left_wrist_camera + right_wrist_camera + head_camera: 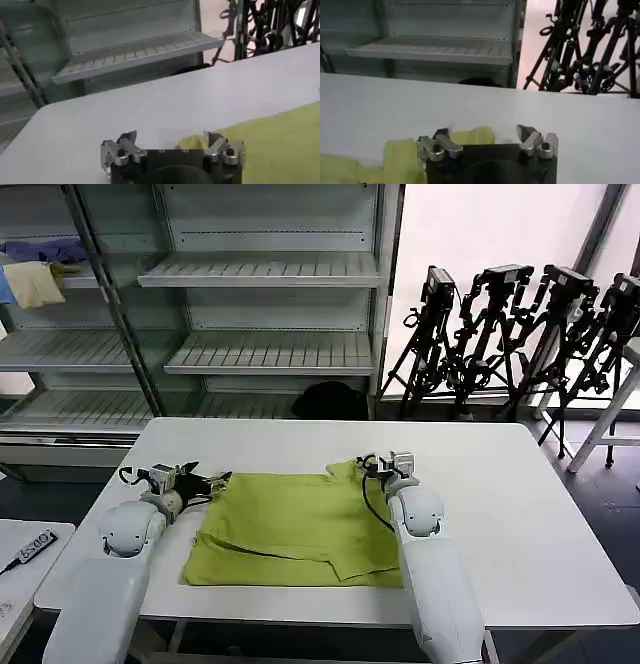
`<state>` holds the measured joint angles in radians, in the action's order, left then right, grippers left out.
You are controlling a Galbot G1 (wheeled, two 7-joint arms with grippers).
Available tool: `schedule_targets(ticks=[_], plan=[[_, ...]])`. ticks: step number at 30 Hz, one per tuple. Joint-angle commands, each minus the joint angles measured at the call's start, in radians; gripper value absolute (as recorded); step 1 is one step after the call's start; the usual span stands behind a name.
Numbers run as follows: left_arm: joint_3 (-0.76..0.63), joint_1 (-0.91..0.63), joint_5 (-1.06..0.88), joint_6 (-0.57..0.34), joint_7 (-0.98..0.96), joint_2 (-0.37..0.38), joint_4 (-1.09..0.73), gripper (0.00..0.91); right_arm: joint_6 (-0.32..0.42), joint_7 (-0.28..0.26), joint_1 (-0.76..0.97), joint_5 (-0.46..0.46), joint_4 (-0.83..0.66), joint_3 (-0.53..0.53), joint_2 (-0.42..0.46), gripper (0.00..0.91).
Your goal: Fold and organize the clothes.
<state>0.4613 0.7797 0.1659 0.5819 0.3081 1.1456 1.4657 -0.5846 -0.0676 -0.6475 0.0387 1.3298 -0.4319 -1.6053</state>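
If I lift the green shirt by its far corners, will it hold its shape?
Probably not. The shirt lies limp with creases and a turned-over flap, so it should sag. It looks light. On the smooth table it may slide when pushed.

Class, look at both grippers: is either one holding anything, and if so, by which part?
Nothing is held. Both the left gripper and the right gripper are open, each at a far corner of the T-shirt lying on the table.

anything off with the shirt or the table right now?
Nothing damaged or spilled. The T-shirt lies partly folded and uneven on the table: a flap overlaps crookedly along the near edge, and the far right corner is bunched by the open right gripper. Left gripper, open, sits at the shirt's far left corner.
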Motion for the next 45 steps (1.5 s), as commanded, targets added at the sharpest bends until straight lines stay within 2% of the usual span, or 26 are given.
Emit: schedule_targets(ticks=[1, 4, 5, 8, 12, 16, 17, 19, 20, 21, 22, 23, 24, 26, 27, 28, 29, 31, 45], plan=[[-0.004, 0.008, 0.03, 0.0, 0.022, -0.004, 0.002, 0.907, 0.0, 0.0, 0.022, 0.01, -0.036, 0.0, -0.007, 0.907], [-0.006, 0.019, 0.031, 0.0, 0.025, 0.001, 0.014, 0.887, 0.0, -0.001, 0.017, 0.01, -0.029, 0.001, -0.003, 0.907], [-0.005, 0.02, 0.029, 0.0, 0.025, 0.005, 0.014, 0.836, 0.0, -0.001, 0.015, 0.01, -0.028, 0.001, -0.002, 0.907], [-0.005, 0.021, 0.026, 0.0, 0.025, 0.011, 0.007, 0.806, 0.0, -0.001, 0.009, 0.011, -0.025, 0.0, -0.001, 0.907], [-0.004, 0.023, 0.024, 0.0, 0.025, 0.014, 0.002, 0.806, 0.0, -0.002, -0.001, 0.013, -0.02, 0.002, 0.001, 0.887], [0.0, 0.022, 0.024, -0.001, 0.027, 0.02, -0.008, 0.786, 0.0, -0.004, -0.01, 0.017, -0.018, 0.001, 0.002, 0.725], [0.0, 0.023, 0.024, -0.001, 0.028, 0.021, -0.009, 0.756, 0.0, -0.004, -0.011, 0.019, -0.018, 0.001, 0.002, 0.635], [0.002, 0.023, 0.024, -0.001, 0.029, 0.025, -0.012, 0.685, 0.0, -0.008, -0.015, 0.025, -0.017, 0.002, 0.002, 0.554], [0.002, 0.024, 0.025, -0.001, 0.029, 0.027, -0.012, 0.675, 0.0, -0.008, -0.017, 0.027, -0.016, 0.002, 0.002, 0.464], [0.003, 0.024, 0.025, -0.001, 0.029, 0.028, -0.013, 0.574, 0.0, -0.009, -0.018, 0.028, -0.016, 0.002, 0.001, 0.302], [0.003, 0.025, 0.026, -0.001, 0.03, 0.029, -0.013, 0.484, 0.0, -0.011, -0.022, 0.03, -0.011, 0.002, 0.002, 0.181], [0.004, 0.026, 0.026, -0.001, 0.03, 0.03, -0.012, 0.443, 0.0, -0.012, -0.026, 0.03, -0.006, 0.003, 0.003, 0.131], [0.004, 0.027, 0.026, -0.001, 0.03, 0.031, -0.012, 0.383, 0.0, -0.012, -0.028, 0.03, -0.004, 0.004, 0.005, 0.121], [0.005, 0.03, 0.026, -0.001, 0.03, 0.032, -0.01, 0.242, 0.0, -0.013, -0.034, 0.03, 0.002, 0.004, 0.007, 0.03], [0.005, 0.03, 0.026, -0.001, 0.031, 0.032, -0.009, 0.222, 0.0, -0.013, -0.038, 0.03, 0.006, 0.006, 0.008, 0.0], [0.005, 0.03, 0.025, -0.001, 0.03, 0.034, -0.009, 0.171, 0.0, -0.013, -0.041, 0.03, 0.008, 0.006, 0.009, 0.0], [0.005, 0.031, 0.025, -0.001, 0.031, 0.034, -0.008, 0.081, 0.0, -0.013, -0.044, 0.03, 0.011, 0.007, 0.009, 0.0], [0.005, 0.032, 0.025, -0.001, 0.036, 0.035, -0.008, 0.02, 0.0, -0.014, -0.048, 0.03, 0.015, 0.006, 0.009, 0.0], [0.016, 0.036, 0.042, -0.002, 0.046, 0.039, 0.011, 0.01, 0.0, -0.015, -0.059, 0.015, 0.059, 0.016, 0.017, 0.0]])
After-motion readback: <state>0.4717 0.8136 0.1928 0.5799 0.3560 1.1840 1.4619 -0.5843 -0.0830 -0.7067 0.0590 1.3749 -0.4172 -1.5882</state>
